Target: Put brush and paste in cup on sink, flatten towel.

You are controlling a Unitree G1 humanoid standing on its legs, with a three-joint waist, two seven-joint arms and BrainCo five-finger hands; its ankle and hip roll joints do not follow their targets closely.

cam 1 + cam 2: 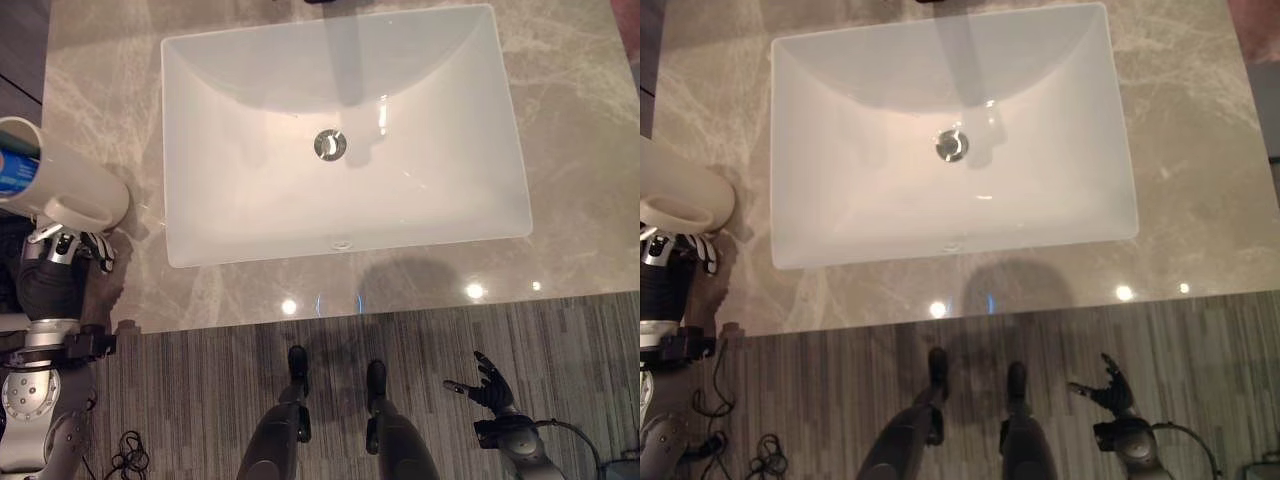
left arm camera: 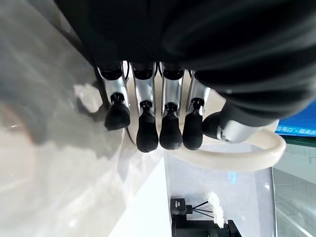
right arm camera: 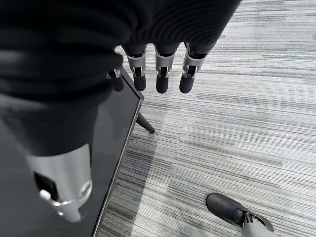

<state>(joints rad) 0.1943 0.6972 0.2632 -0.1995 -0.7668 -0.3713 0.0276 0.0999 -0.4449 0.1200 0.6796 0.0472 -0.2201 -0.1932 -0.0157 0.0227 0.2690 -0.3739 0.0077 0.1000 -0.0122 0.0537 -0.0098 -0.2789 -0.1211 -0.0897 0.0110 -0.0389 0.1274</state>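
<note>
Cup (image 1: 55,175), a cream-white cylinder of smooth plastic or ceramic, was what we saw in our left hand (image 1: 62,245), held upright above the left end of the grey marble-patterned counter (image 1: 570,150), just beside the left wall of the white rectangular basin (image 1: 345,135). Its open mouth pointed up, and a blue object (image 1: 15,172) showed inside it; we could not tell whether that was the paste or the brush. In the left wrist view the dark-tipped fingers (image 2: 170,131) curled round the cup's pale handle, with the thumb closing against it from the other side. The basin held a round chrome drain (image 1: 330,144) near its middle. Our right hand (image 1: 490,385) hung low over the grey striped carpet (image 1: 200,390), well apart from the counter, its fingers loosely spread and holding nothing; its wrist view showed them hanging straight beside a dark flat panel (image 3: 111,148).
</note>
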